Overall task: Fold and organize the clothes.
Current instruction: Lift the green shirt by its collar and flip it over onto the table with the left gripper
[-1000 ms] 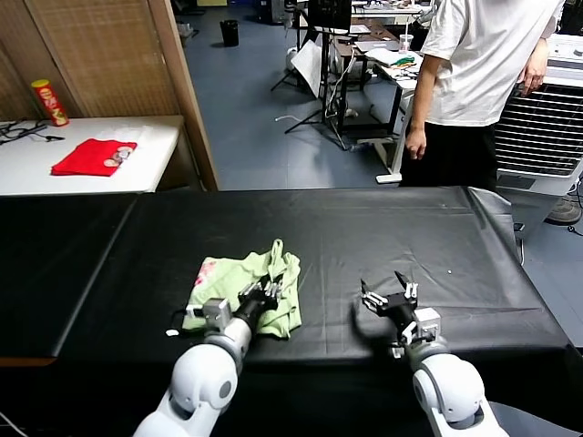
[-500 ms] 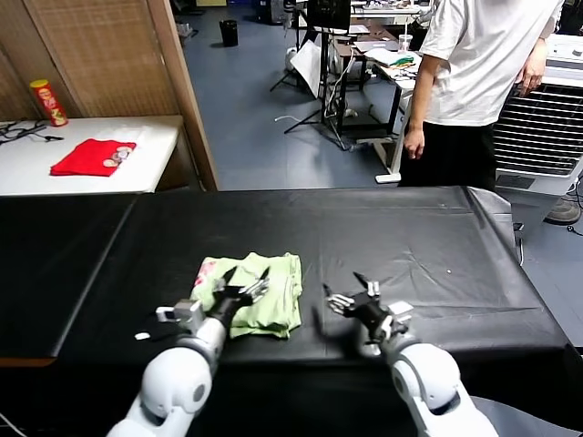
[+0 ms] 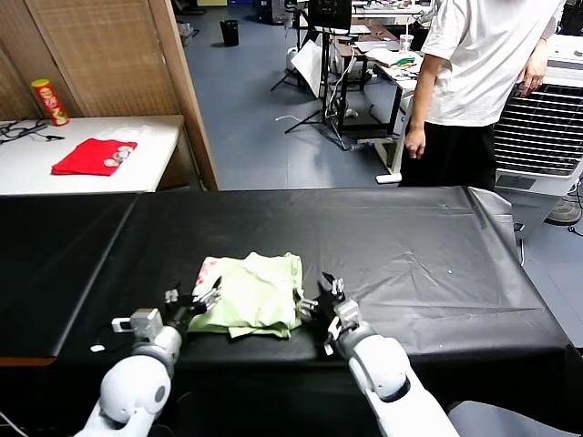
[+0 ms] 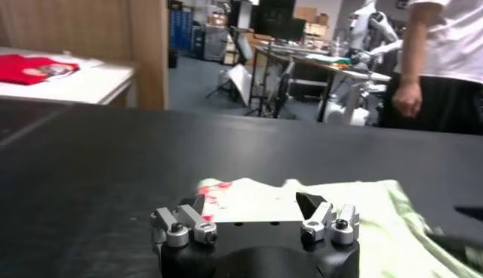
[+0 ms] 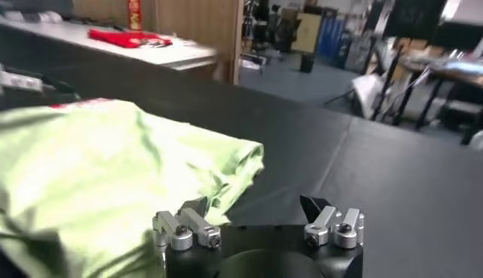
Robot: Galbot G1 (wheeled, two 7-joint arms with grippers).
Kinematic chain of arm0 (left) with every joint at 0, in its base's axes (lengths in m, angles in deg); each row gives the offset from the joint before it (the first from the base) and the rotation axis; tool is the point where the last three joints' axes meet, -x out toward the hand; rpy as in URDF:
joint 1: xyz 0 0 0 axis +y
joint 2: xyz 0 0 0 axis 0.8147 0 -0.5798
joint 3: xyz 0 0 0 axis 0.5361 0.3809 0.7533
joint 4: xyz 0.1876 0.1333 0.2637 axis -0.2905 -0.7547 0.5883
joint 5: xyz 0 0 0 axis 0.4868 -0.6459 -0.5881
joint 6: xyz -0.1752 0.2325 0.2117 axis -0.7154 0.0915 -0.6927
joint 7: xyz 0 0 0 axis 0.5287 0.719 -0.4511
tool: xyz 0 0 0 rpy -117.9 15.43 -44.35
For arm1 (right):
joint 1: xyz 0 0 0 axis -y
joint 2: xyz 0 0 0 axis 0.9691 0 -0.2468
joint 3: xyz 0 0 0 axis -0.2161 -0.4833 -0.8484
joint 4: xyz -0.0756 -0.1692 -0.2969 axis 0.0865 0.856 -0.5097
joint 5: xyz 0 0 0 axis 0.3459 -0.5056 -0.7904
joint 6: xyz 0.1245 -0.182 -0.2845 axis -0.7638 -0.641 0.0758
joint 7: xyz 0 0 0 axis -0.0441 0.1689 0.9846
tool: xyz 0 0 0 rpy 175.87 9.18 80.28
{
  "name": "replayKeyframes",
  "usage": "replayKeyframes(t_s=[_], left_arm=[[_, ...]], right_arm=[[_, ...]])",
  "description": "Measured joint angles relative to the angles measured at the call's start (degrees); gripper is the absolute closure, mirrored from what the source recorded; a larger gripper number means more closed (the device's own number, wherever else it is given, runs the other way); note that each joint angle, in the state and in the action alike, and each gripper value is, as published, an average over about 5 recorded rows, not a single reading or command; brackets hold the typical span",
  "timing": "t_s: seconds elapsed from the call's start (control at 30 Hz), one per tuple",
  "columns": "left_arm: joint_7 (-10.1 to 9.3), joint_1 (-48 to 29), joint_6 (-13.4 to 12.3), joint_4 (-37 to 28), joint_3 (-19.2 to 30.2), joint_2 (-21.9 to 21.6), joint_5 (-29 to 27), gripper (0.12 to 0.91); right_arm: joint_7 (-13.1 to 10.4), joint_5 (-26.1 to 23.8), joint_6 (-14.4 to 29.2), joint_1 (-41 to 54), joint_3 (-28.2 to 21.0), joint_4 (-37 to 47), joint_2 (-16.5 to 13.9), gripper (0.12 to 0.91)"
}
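Far off at the left, a tall red and yellow snack canister stands on the white side table; its label is too small to read. Beside it lies a small bright red cloth with something pale resting on top that cannot be made out.

Nearer, over the black-covered work table, the left gripper hovers at the near edge with its fingers spread apart and nothing between them, just beside the left edge of the shirt. From the left wrist view the fingertips frame the fabric but do not close on it.

Between the two grippers lies the pale light-green short-sleeved shirt of thin soft fabric, folded into a rumpled block near the front of the table. A red-pink floral patch shows at its far left corner; collar and buttons are tucked out of sight inside the folds. A thin flap pokes out along the near edge.

Just to the right, the right gripper rests close against the shirt's right edge, fingers parted and empty; whether a fingertip touches the cloth cannot be told.

Farther right and behind the table stands a person in a white T-shirt and black trousers, head cut off by the frame, next to a white louvred appliance.
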Motion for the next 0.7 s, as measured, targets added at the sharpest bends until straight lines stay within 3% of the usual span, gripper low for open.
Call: replayKeyframes(t_s=[0.2, 0.5, 0.6, 0.7], left_arm=[[0.38, -0.84, 0.02, -2.46, -2.96, 0.59, 9.3, 0.232], [-0.32, -0.65, 2.74, -4.88, -5.51, 1.57, 25.09, 0.234], [-0.46, -0.6, 2.99, -5.43, -5.7, 1.95, 27.7, 0.299], [-0.74, -0.73, 3.02, -6.07, -5.74, 2.45, 28.86, 0.453]], right_arm=[[-1.06, 4.24, 1.66, -0.84, 1.95, -3.24, 0.32, 0.227], [-0.88, 4.91, 2.37, -3.27, 4.18, -7.22, -0.7, 0.227], [-0.88, 4.91, 2.37, -3.52, 4.41, -7.86, -0.65, 0.227], [-0.87, 4.9, 2.37, -3.77, 4.48, -8.33, -0.58, 0.227]])
